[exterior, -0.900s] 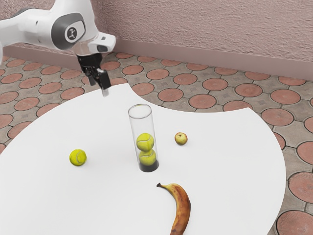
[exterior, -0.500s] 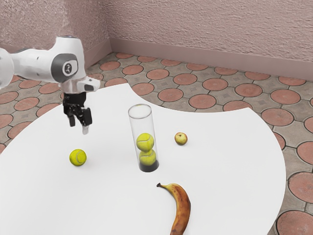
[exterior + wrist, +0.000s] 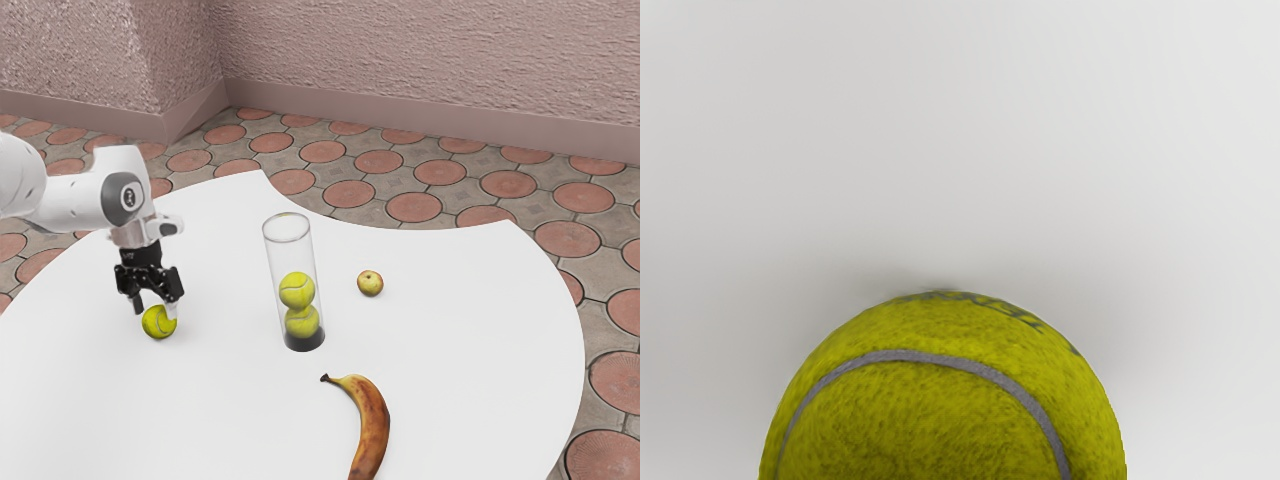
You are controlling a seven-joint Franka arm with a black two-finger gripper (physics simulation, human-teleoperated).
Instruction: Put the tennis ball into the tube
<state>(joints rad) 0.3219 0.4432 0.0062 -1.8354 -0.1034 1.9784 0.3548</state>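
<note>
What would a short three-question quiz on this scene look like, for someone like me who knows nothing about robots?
1. How many tennis balls are inside the clear tube?
2. True or false: the gripper is open, down at the loose tennis ball.
3. Fill in the blank: the long, curved fruit on the white table is a ____.

Key: 1. Two. 2. True. 3. Banana.

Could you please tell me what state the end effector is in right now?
End effector: open, low over the table, with its fingers apart about the top of the loose tennis ball; holding nothing.
</note>
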